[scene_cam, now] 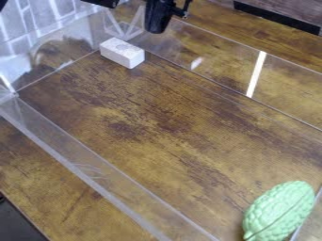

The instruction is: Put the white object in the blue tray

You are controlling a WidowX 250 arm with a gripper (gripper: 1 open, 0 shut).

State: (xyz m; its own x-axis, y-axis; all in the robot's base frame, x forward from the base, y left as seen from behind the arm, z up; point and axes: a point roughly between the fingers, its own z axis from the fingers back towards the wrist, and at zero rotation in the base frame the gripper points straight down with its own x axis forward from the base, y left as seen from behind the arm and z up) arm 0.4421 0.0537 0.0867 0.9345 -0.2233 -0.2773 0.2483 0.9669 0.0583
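The white object is a small plain rectangular block lying flat on the wooden table near the back left. My gripper is a dark shape at the top edge, hanging just right of and behind the block, apart from it. Its fingers are too dark and cropped to tell how wide they stand, and nothing shows between them. The blue tray is out of view.
A green bumpy, thick oval thing lies at the front right corner. Clear plastic walls border the wooden surface on the left and front. A bright glare streak crosses the right side. A grey brick-pattern wall stands back left.
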